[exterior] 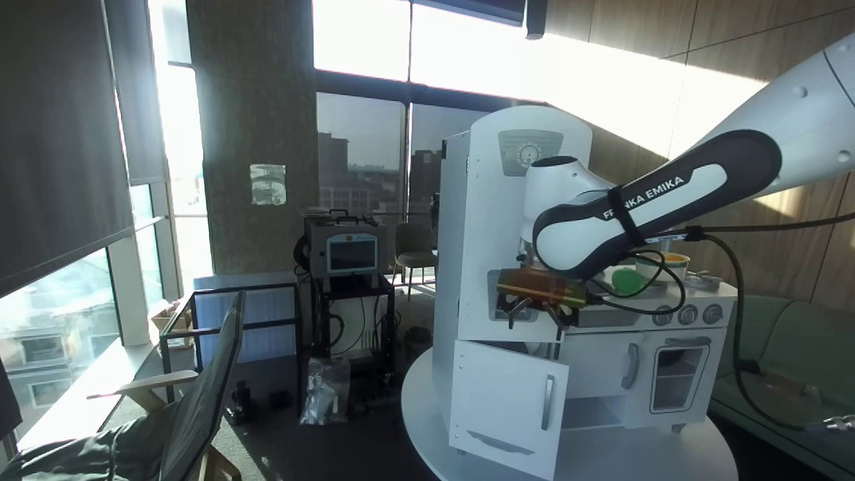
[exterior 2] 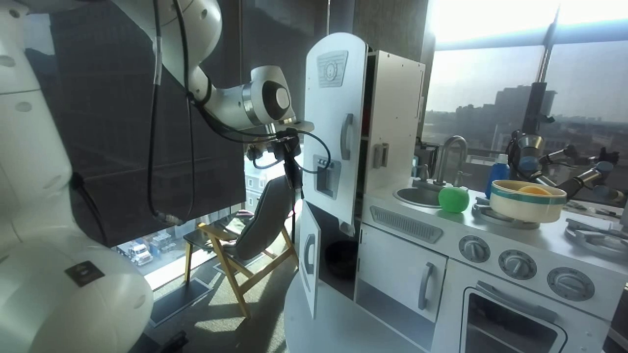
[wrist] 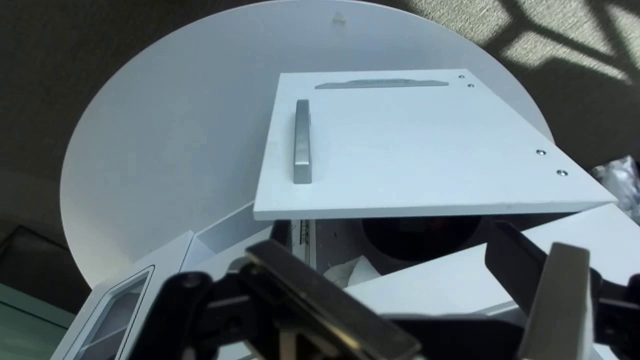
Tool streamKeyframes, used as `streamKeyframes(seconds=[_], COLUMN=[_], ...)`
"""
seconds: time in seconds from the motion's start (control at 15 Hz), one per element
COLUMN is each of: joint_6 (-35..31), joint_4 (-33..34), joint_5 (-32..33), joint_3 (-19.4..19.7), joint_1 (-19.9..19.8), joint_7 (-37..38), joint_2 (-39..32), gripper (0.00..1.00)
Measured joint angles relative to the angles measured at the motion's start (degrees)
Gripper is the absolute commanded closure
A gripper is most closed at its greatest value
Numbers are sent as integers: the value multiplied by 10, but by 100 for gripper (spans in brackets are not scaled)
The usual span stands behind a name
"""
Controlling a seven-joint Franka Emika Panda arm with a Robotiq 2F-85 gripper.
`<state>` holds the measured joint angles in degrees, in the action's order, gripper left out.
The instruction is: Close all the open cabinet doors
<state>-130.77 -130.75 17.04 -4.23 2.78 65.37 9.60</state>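
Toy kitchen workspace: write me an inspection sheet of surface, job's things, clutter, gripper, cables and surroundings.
Surface: round white table bearing the toy kitchen.
Job's things: lower door open; tall arched door ajar; squarish door beside the oven appears shut.
Clutter: green round item, pot, blue bottle; dark round item inside the toy kitchen.
Gripper: jaws open, pointing down, nothing seen held.
Cables: black cable hanging in a loop.
Surroundings: wood-framed chair, green sofa, bright windows.

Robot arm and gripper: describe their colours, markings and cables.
The arm is white and rounded, with a black section lettered FRANKA EMIKA, partly crossed by a black strap. Black cables trail along it. The gripper is black with flat greyish pads, below an orange-brown block.
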Motion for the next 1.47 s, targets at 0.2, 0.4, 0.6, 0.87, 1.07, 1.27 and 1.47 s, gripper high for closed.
streamKeyframes(seconds=[0.2, 0.4, 0.6, 0.87, 1.07, 1.27, 1.47], joint_6=[-1, -1, 0, -1, -1, -1, -1], joint_4=[0, 1, 2, 12, 27, 42, 59], joint_5=[-19, -29, -53, -10, 44, 68, 71], joint_3=[1, 4, 6, 18, 39, 53, 61], joint_1=[-4, -8, -8, -8, -9, -9, -9], joint_7=[-30, -49, -81, -58, -21, 5, 22], joint_2=[-39, -74, -102, -137, -152, -158, -161], gripper=[0, 0, 0, 0, 0, 0, 0])
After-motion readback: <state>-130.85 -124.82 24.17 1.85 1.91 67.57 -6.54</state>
